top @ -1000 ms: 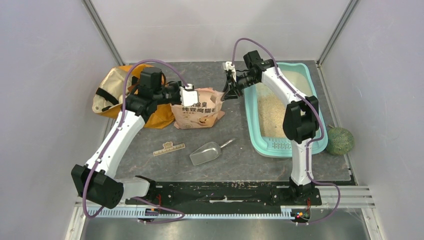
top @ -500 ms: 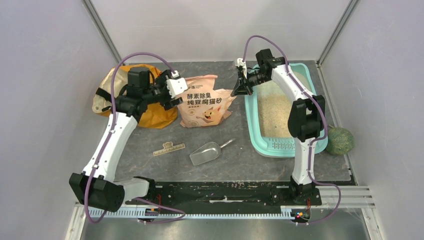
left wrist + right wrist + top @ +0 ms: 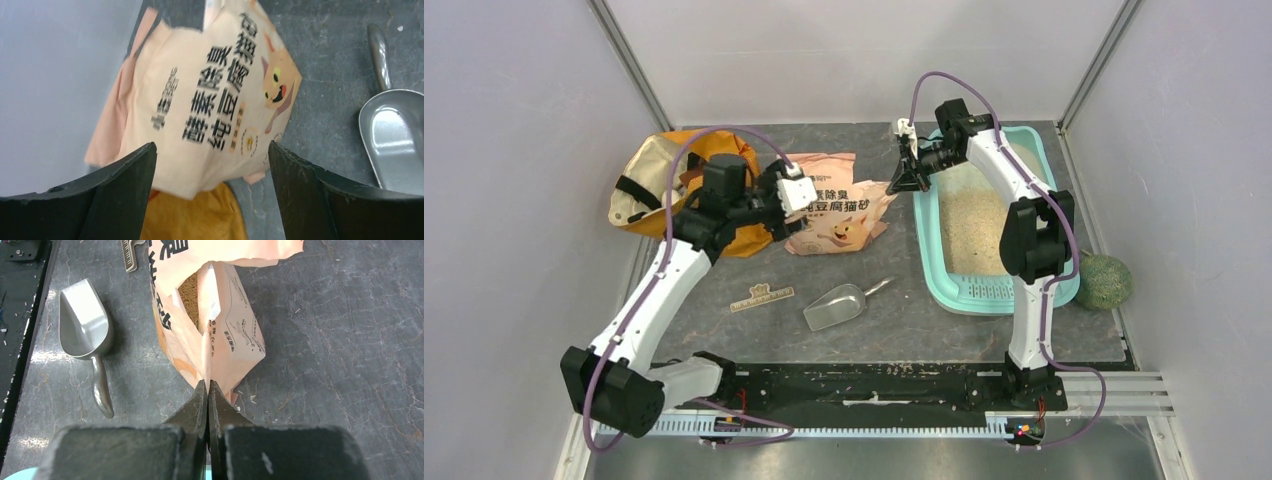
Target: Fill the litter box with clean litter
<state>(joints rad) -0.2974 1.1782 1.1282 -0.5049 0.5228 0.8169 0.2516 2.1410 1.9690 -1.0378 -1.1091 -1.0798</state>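
Jaws of the right gripper point(image 3: 207, 385) clamp the pouch point(image 3: 235, 340) corner, likely for pouring into the litter box point(image 3: 922, 245); left gripper point(image 3: 211, 147) jaws apart.

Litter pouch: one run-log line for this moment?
left tool: open, facing pouch | right tool: shut on pouch edge | litter box: litter inside | scoop: on table, untouched

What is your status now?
Left gripper open by litter pouch. Right gripper shut on pouch corner. Litter box holds some litter. Metal scoop lies aside.
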